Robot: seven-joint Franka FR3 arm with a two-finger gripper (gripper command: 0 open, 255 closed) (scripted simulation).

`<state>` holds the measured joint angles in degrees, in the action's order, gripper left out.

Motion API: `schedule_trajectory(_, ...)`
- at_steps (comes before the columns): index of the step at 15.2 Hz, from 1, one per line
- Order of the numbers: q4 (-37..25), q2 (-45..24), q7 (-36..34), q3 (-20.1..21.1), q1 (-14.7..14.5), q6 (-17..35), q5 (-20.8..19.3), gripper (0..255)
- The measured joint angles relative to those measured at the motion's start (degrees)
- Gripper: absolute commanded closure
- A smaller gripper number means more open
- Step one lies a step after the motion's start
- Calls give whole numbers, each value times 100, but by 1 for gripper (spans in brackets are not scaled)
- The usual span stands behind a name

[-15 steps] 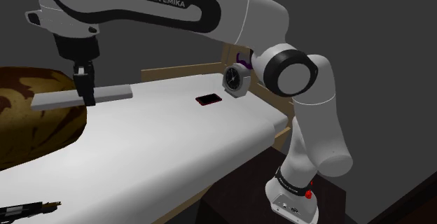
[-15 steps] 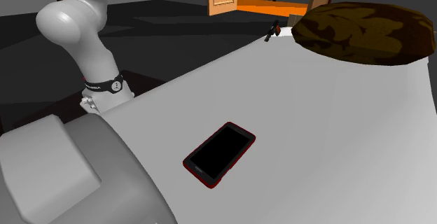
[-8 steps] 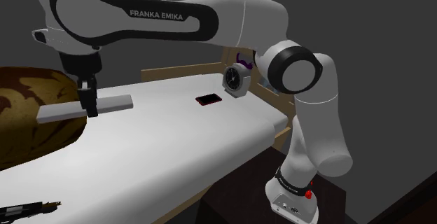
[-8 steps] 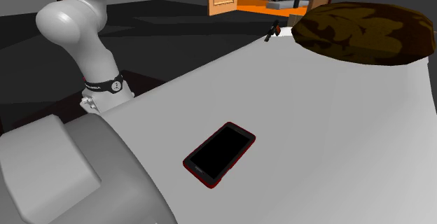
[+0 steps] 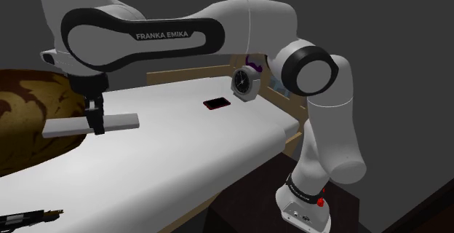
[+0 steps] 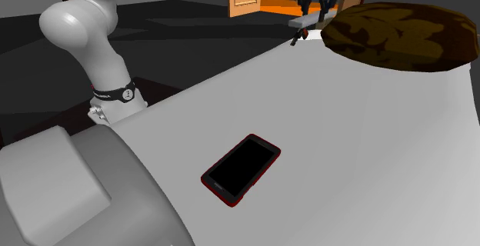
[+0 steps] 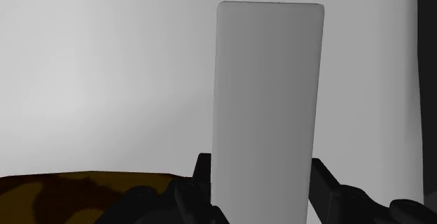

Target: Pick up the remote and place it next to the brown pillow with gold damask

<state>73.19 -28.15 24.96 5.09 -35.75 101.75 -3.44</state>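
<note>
In the shoulder view the black gripper [image 5: 95, 124] points down over the white bed surface [image 5: 189, 148], clamped on the middle of a flat grey remote [image 5: 122, 121]. The remote lies level and sticks out on both sides of the fingers. One end reaches toward the brown pillow with a paler pattern [image 5: 29, 111] close beside the hand. Whether that end touches the pillow cannot be told. Well away from the hand, toward the arm's stand, a red-edged phone [image 5: 216, 104] lies flat. An alarm clock [image 5: 244, 83] stands just beyond it, by the wooden bed frame [image 5: 182, 73].

In the second exterior view the gripper [image 6: 314, 8] is far off, with the grey remote [image 6: 305, 23] crosswise beneath it, just beside the pillow [image 6: 400, 35]. A small black object [image 6: 300, 34] lies under the remote at the bed's edge. The phone [image 6: 241, 167] is well apart from the hand, near the camera.

In the wrist view the fingers [image 7: 202, 180] clasp the remote's [image 7: 269, 96] long edges, and its plain grey face stretches straight away from the gripper [image 7: 262, 201]. The white surface [image 7: 105, 68] lies below it. The pillow [image 7: 63, 198] is close beside one finger.
</note>
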Motion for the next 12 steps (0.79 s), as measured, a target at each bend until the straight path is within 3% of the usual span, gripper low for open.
schedule_trajectory(12, 741, -125, -39, -12, 11, 877, -23, 255)
